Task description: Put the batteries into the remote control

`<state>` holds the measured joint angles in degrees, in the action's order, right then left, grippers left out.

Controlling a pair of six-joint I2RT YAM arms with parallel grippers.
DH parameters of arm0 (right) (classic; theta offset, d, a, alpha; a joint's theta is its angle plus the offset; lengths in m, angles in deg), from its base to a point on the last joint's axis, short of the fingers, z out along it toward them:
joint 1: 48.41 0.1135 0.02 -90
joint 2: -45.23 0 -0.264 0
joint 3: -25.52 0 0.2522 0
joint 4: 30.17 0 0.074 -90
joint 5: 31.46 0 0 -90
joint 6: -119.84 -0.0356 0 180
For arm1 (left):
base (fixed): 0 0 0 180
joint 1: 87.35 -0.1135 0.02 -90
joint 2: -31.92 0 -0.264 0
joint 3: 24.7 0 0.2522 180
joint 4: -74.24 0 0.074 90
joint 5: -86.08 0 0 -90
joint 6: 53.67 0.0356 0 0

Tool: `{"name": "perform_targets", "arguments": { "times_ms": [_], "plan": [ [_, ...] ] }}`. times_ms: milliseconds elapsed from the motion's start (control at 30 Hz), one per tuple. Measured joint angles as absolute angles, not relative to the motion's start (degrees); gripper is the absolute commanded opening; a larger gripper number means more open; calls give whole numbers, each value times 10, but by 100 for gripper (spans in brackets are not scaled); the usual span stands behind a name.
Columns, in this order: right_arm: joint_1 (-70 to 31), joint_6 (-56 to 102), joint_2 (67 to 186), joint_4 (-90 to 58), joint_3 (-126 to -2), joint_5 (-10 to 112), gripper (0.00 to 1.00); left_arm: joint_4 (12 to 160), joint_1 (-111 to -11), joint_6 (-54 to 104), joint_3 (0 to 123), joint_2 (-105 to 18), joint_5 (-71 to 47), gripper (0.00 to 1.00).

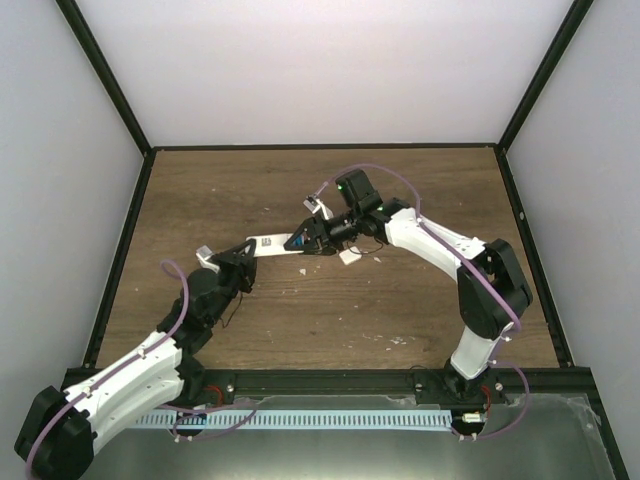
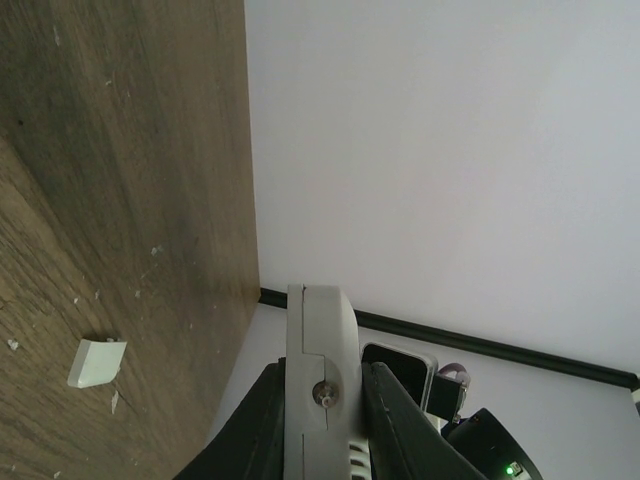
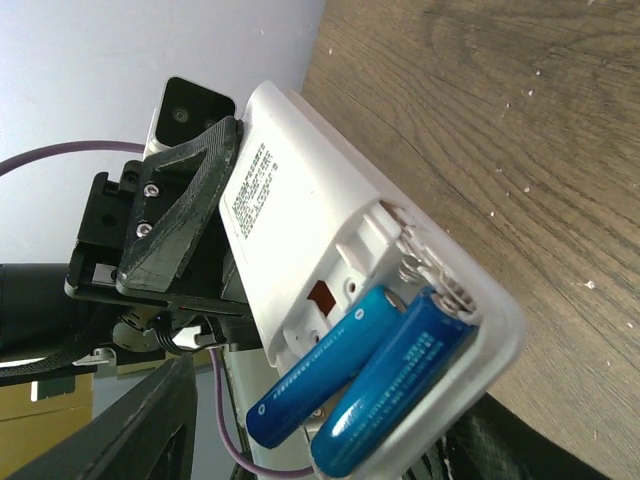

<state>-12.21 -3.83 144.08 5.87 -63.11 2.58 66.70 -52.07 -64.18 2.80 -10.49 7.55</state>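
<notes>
We hold the remote control (image 3: 300, 210) clamped in our left pincer (image 2: 322, 396), raised above the table (image 1: 400, 310), its open bay facing our spread right pincer (image 1: 312, 240), so the blue batteries (image 3: 400, 380) lying crooked inside can be pressed home.

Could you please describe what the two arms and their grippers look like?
The left arm and right arm both have white shell links connected by bulky black joints. A purple cable runs along each arm. The left gripper and right gripper are black. The left one has angular matte fingers fastened with small screws. A green light glows on the right wrist.
</notes>
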Motion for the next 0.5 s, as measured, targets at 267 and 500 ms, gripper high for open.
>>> {"name": "perform_targets", "arguments": {
  "times_ms": [267,500],
  "plan": [
    [-122,-41,1441,58,-633,27,50,667,-521,-642,28,-102,76,0],
    [-122,-43,1441,53,-634,28,45,667,-521,-643,28,-89,77,0]
  ]
}}
